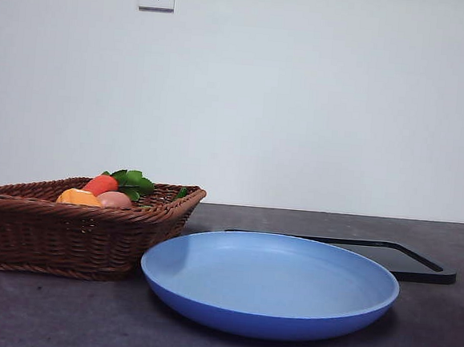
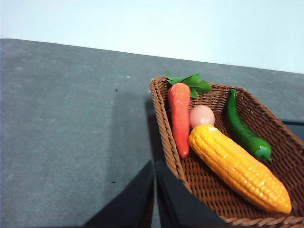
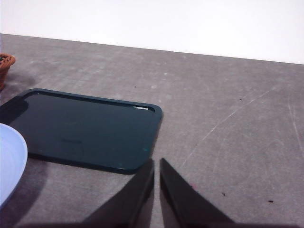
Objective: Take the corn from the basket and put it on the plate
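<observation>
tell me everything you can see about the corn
The corn is a long orange-yellow cob with neat rows of kernels and tapered ends, glossy like plastic. It lies flat and diagonal inside the wicker basket, resting on its woven floor. One end touches the egg and sits close to the carrot; a green pepper lies alongside. Nothing grips it.

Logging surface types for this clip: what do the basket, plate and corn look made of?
Basket: brown woven wicker, visible strands and braided rim. Plate: blue, smooth and matte, probably plastic. Corn: orange-yellow with glossy, very regular kernels, likely a plastic replica.
</observation>
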